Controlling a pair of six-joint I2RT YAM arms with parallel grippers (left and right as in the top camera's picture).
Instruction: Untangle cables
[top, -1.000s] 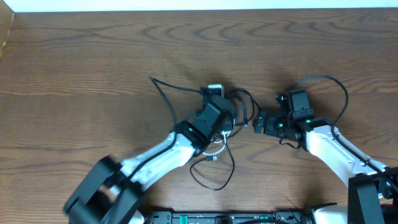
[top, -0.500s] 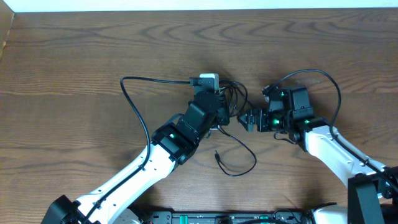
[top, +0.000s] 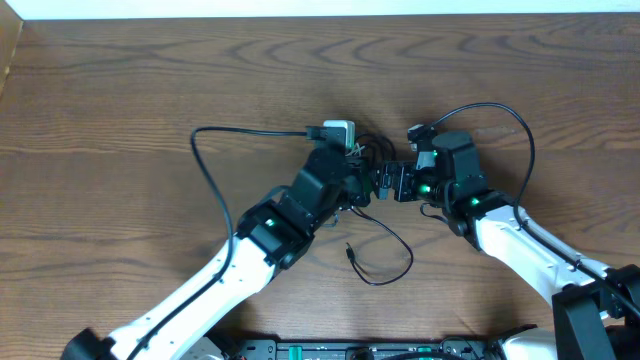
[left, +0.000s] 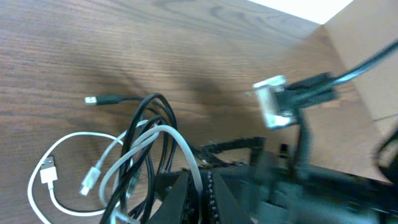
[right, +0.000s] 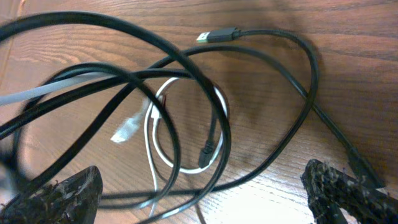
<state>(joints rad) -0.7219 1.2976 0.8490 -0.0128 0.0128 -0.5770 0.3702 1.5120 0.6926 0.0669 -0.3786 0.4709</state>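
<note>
Movement is on both sides: right gripper (top: 392, 183), fingers spread wide, has slid in to meet left gripper (left: 199, 186), which pinches the cables (left: 155, 134) raised at the middle of the table (top: 120, 80), so a second grasp to pull the strands apart looks near.

One wooden table (top: 120, 80) carries several thin cables at mid-frame: white and black cables (top: 410, 260). Two robot arms, left arm (top: 230, 270) and right arm (top: 520, 240), bear two grippers: left gripper (top: 360, 178) and right gripper (top: 388, 183).
</note>
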